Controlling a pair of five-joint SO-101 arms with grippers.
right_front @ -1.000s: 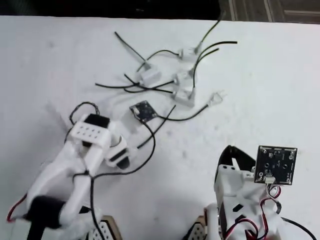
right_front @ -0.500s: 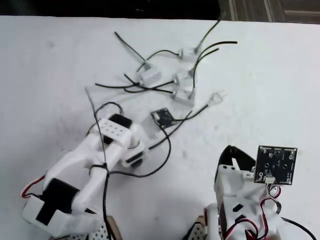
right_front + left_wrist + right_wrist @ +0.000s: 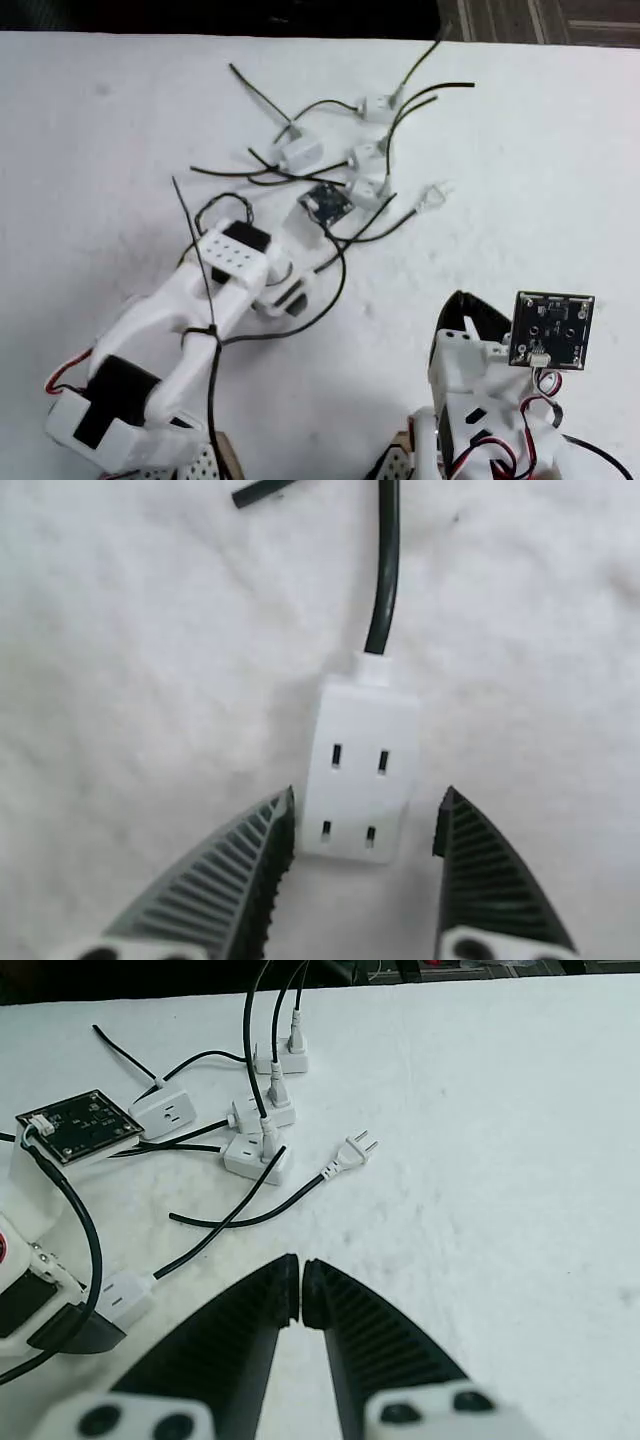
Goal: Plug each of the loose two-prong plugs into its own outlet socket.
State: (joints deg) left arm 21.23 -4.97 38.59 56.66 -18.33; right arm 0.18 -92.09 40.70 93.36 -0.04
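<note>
- Table [image 3: 560,150]: white top with a faintly mottled, grainy surface. It spans nearly the whole high view and its far edge is straight.
- Past the far edge: a dark strip [image 3: 200,15], with no detail legible in it.
- Far right corner beyond the table: grey floor [image 3: 540,20] crossed by straight pale lines, like boards or panel seams.
- Right wrist view: a dark band [image 3: 120,980] behind the table's far edge, with a few bright specks too small to tell.
- Light: even and soft. Shadows on the white top are short and faint.

The black cord [image 3: 386,570] of the outlet socket [image 3: 358,770] ends on the white top, apparently cut short there.
</note>
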